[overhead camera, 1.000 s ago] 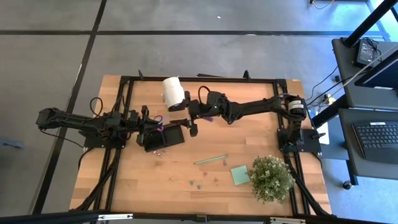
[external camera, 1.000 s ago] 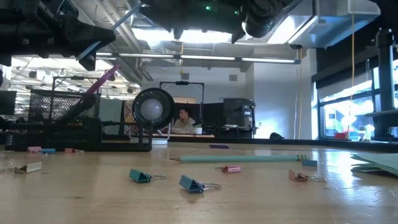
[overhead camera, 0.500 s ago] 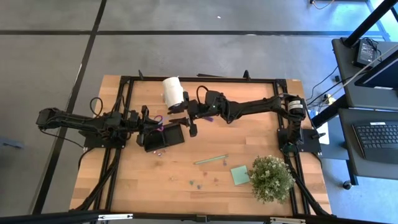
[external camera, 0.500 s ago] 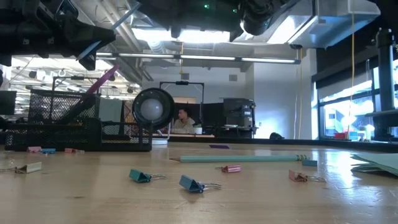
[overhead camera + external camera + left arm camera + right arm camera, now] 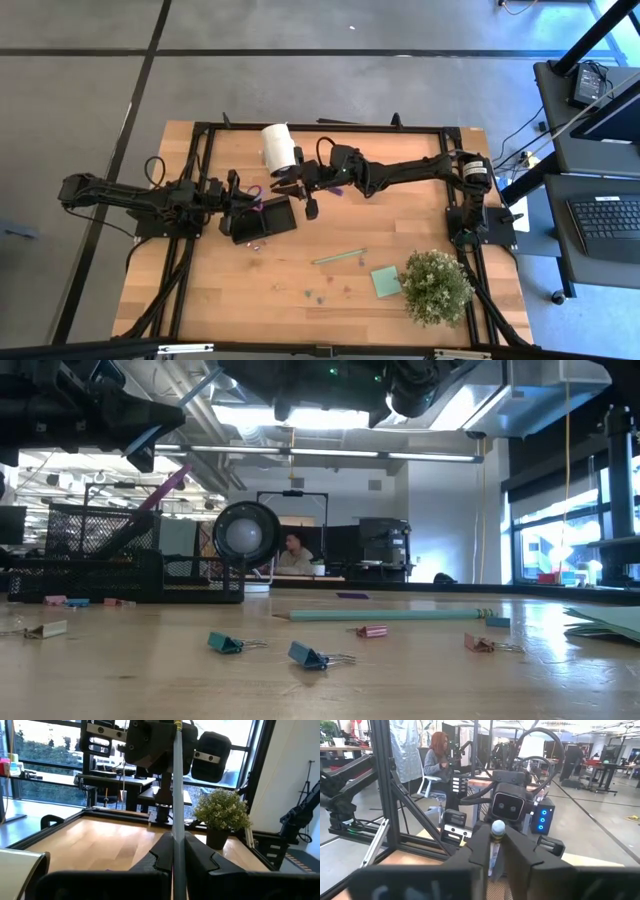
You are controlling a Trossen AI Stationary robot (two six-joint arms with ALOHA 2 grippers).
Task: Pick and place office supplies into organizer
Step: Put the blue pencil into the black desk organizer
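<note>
My left fingers, blunt dark pads, are pressed together on a slim pale pencil; its straight, smooth shaft stands up between them. My right fingers have it by the other end, drawn in close on both sides just below the brass-coloured ferrule and small rounded eraser. So both grippers hold one thin stick, left gripper and right gripper facing each other above the rear of the table.

Just beneath and beside them sits the organizer, a low black tray. From table height its walls are open wire mesh. Purple-handled scissors stand in it, tilted.

Behind the organizer stands a white desk lamp. Nearer the front, on the bare wooden planks, lie a second pencil, long and pale green, a square light green sticky-note pad, and several small folded binder clips, teal and pink, with wire handles. A bushy potted plant stands beside the pad.
</note>
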